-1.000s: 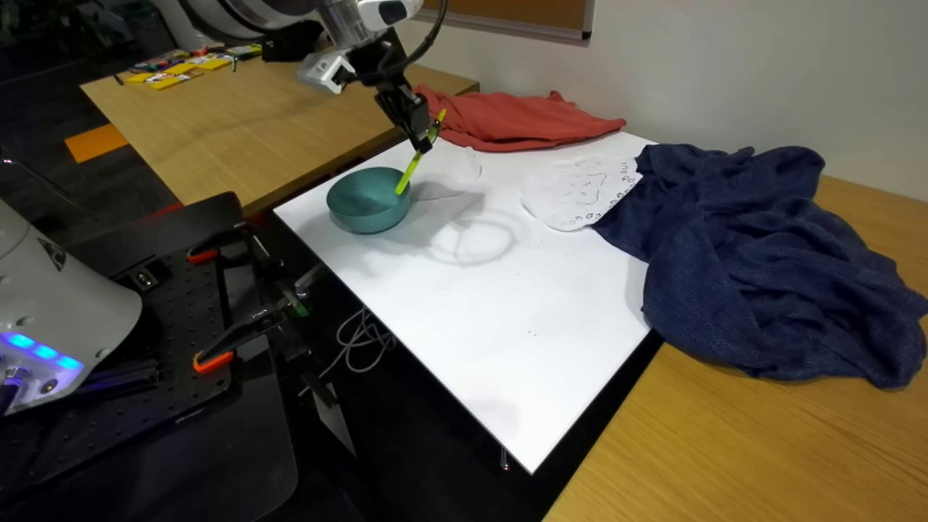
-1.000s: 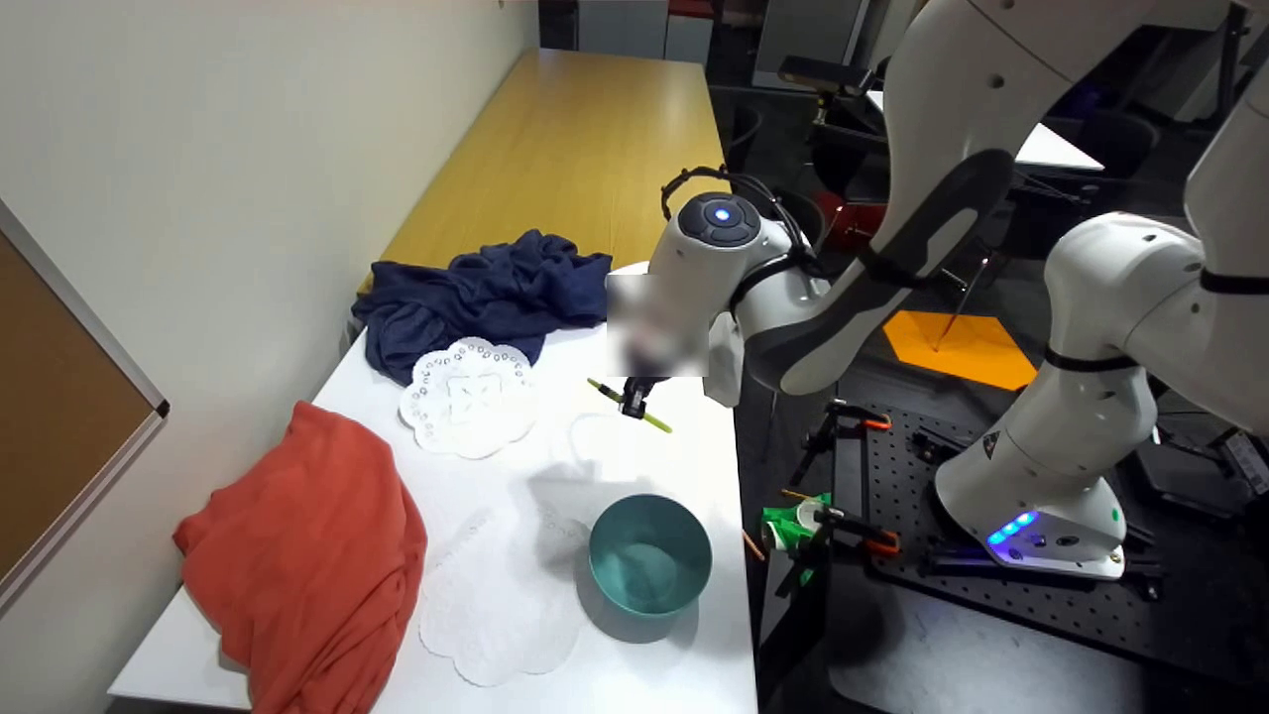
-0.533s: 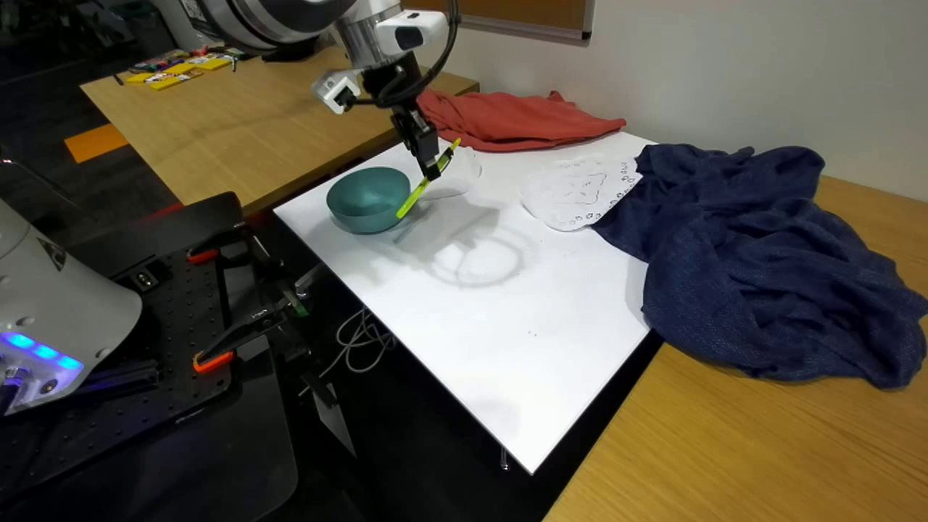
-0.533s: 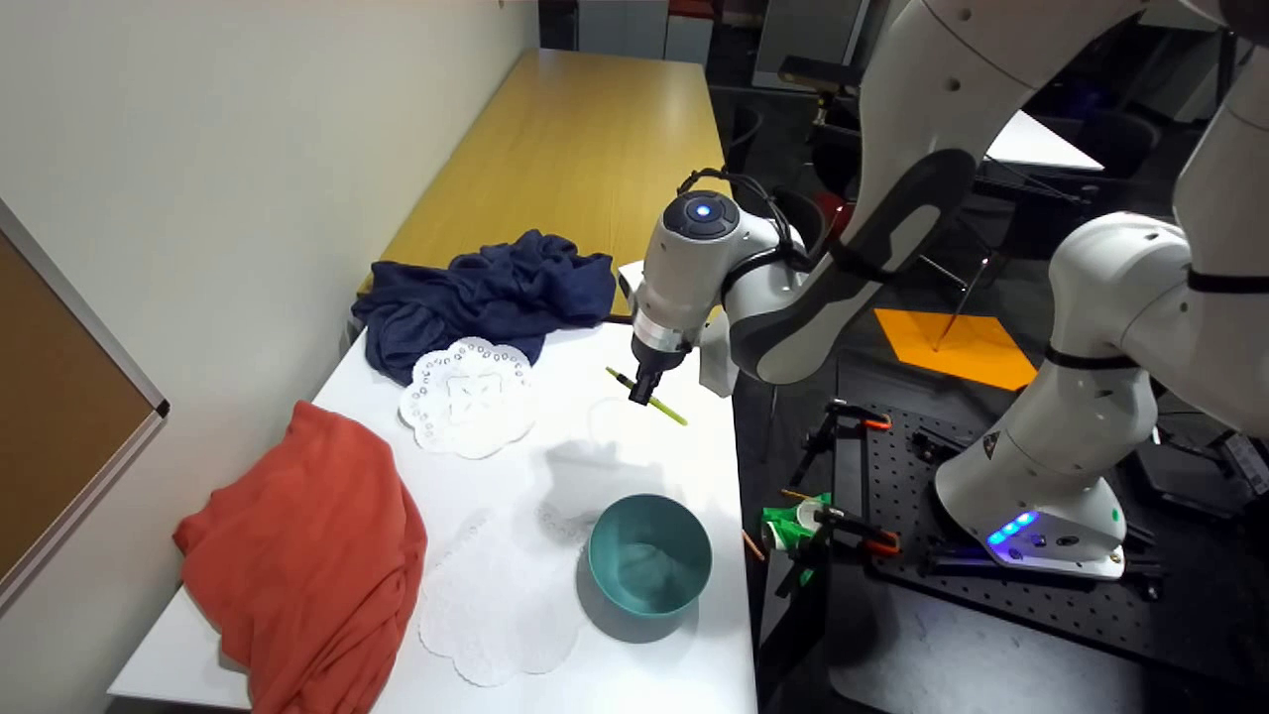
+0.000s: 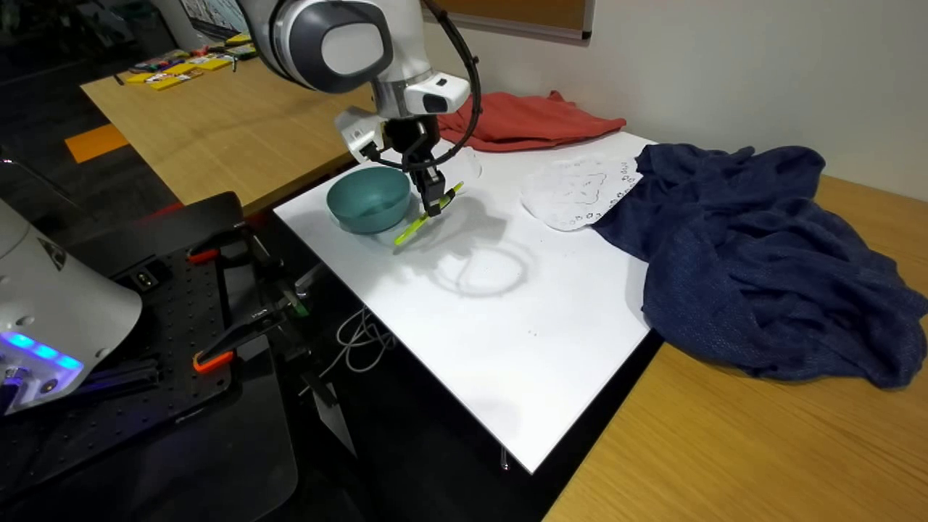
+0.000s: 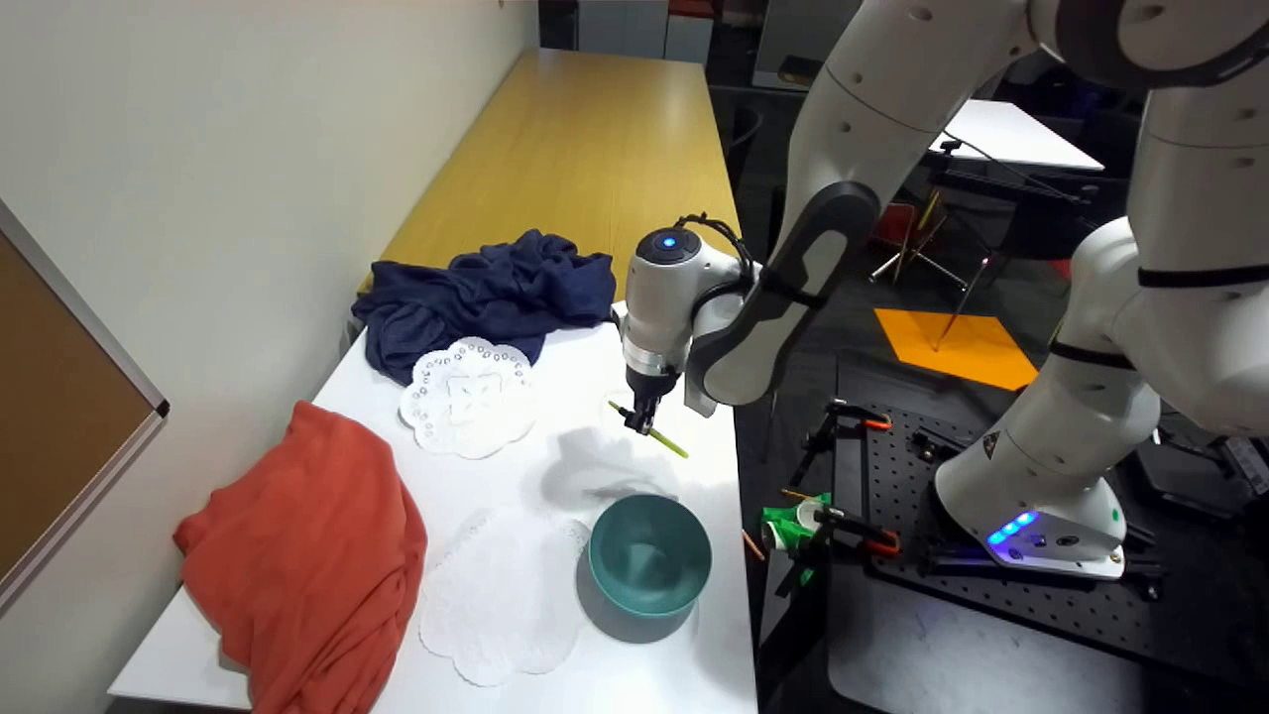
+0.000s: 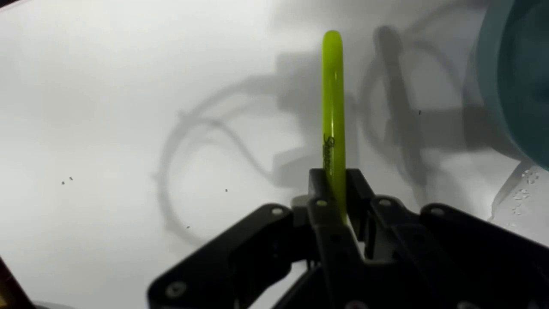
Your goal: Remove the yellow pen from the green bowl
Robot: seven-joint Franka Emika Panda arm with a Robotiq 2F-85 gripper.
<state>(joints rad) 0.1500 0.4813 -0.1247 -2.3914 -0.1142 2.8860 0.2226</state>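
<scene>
Yellow-green and slim, the pen is pinched in the tool, outside the green bowl and near it, held well above the white surface. Should its long free end strike first during lowering, the pen could pivot in that narrow grip.

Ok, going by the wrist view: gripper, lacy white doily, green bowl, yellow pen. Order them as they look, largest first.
1. Gripper
2. Green bowl, cut off by the picture edge
3. Yellow pen
4. White doily, with only a corner visible
</scene>
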